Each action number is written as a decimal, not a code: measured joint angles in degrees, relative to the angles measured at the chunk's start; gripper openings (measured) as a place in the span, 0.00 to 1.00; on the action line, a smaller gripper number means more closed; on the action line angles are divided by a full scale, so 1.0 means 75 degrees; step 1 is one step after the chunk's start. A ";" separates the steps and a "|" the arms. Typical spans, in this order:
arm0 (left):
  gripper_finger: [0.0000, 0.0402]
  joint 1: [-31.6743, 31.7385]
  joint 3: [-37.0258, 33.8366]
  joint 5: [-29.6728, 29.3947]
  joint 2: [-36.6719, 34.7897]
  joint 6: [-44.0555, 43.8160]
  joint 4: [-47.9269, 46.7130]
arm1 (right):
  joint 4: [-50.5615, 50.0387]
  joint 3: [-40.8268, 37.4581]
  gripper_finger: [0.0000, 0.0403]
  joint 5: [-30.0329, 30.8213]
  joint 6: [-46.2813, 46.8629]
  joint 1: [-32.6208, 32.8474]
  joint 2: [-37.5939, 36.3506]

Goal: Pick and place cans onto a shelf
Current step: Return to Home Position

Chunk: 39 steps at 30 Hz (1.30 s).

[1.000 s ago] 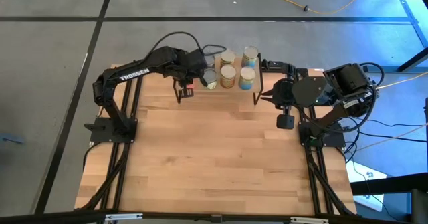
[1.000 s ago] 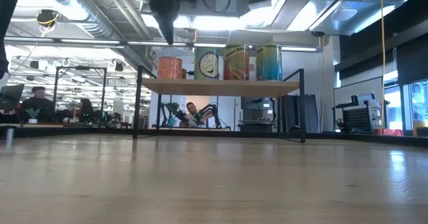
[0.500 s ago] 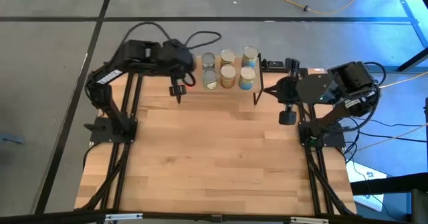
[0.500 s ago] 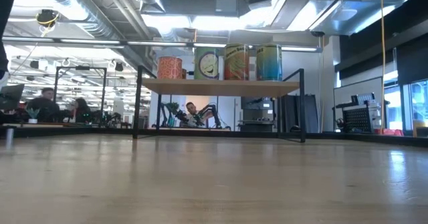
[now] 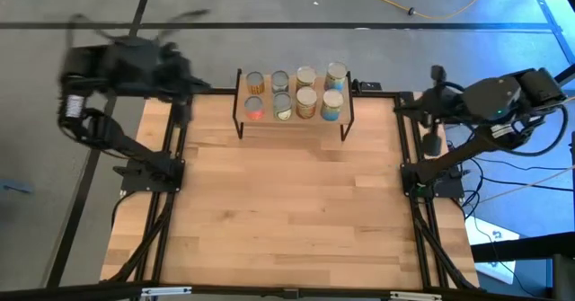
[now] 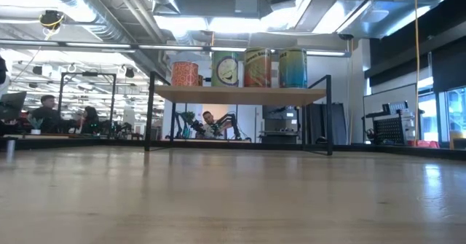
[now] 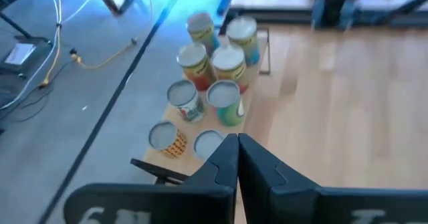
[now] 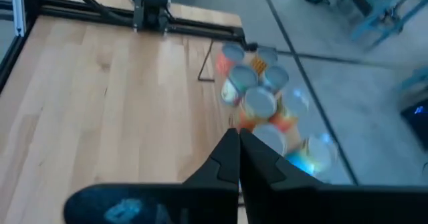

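At the table's [image 6: 233,193] far edge the shelf [image 6: 240,95] carries the cans [image 6: 238,68]; left gripper [image 7: 237,142] and right gripper [image 8: 239,138], both clenched empty, have swung outward past its sides

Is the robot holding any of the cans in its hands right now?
No, nothing is held. The left tool and the right tool are both shut and empty, away from the shelf. All eight cans stand on it.
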 joint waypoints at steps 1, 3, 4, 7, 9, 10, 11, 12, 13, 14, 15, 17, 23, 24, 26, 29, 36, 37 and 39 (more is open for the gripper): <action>0.00 0.0006 0.0000 0.0107 -0.0206 -0.0099 -0.0005 | -0.0006 -0.0342 0.00 0.0000 0.0196 0.0002 -0.0263; 0.00 -0.0005 0.0000 0.0292 -0.0587 -0.0245 -0.0003 | -0.0015 -0.1053 0.00 0.0015 0.0602 -0.0001 -0.0830; 0.00 -0.0007 -0.0001 0.0327 -0.0787 -0.0298 -0.0003 | -0.0015 -0.1419 0.00 0.0080 0.0810 0.0001 -0.1095; 0.00 -0.0002 -0.0077 0.0298 -0.1373 -0.0535 0.0003 | -0.0024 -0.2412 0.00 0.0188 0.1528 -0.0001 -0.1879; 0.00 0.0001 -0.0261 0.0291 -0.1820 -0.0754 0.0003 | 0.0039 -0.3015 0.00 0.0283 0.1935 0.0002 -0.2340; 0.00 0.0001 -0.0398 0.0289 -0.2037 -0.0828 0.0004 | 0.0081 -0.3303 0.00 0.0343 0.2107 -0.0001 -0.2578; 0.00 0.0001 -0.0571 0.0249 -0.2270 -0.0892 0.0003 | 0.0132 -0.3594 0.00 0.0396 0.2258 0.0001 -0.2821; 0.00 0.0001 -0.0771 0.0195 -0.2510 -0.1004 0.0000 | 0.0196 -0.3888 0.00 0.0410 0.2369 -0.0001 -0.3062; 0.00 0.0001 -0.0995 0.0122 -0.2767 -0.1140 0.0003 | 0.0346 -0.4185 0.00 0.0416 0.2497 -0.0001 -0.3308; 0.00 0.0001 -0.1241 0.0069 -0.3027 -0.1285 0.0006 | 0.0534 -0.4471 0.00 0.0424 0.2550 -0.0001 -0.3533; 0.00 0.0001 -0.1497 0.0063 -0.3318 -0.1443 -0.0007 | 0.0725 -0.4768 0.00 0.0428 0.2589 -0.0001 -0.3772; 0.00 0.0001 -0.2038 0.0059 -0.3901 -0.1794 0.0003 | 0.1242 -0.5358 0.00 0.0425 0.2580 -0.0001 -0.4215; 0.00 0.0004 -0.4087 0.0007 -0.5717 -0.2235 0.0818 | 0.3245 -0.7083 0.00 0.0401 0.1947 -0.0001 -0.5392; 0.00 0.0004 -0.4456 0.0112 -0.6049 -0.2205 0.1102 | 0.3618 -0.7327 0.00 0.0395 0.1802 -0.0001 -0.5536; 0.00 0.0002 -0.5271 0.0352 -0.6699 -0.2027 0.1815 | 0.4409 -0.7817 0.00 0.0237 0.1454 -0.0001 -0.5803; 0.00 0.0004 -0.6486 0.0716 -0.7644 -0.1776 0.2977 | 0.5453 -0.8411 0.00 0.0036 0.1047 0.0000 -0.6046; 0.00 0.0006 -0.9297 0.1015 -0.9373 -0.1572 0.4881 | 0.7234 -0.9544 0.00 -0.0358 0.0120 0.0002 -0.6129; 0.00 0.0006 -0.9647 0.1074 -0.9546 -0.1572 0.5026 | 0.7423 -0.9695 0.00 -0.0376 -0.0015 0.0002 -0.6131; 0.00 0.0006 -1.0322 0.1136 -0.9848 -0.1571 0.5428 | 0.7506 -0.9922 0.00 -0.0393 -0.0103 0.0002 -0.6205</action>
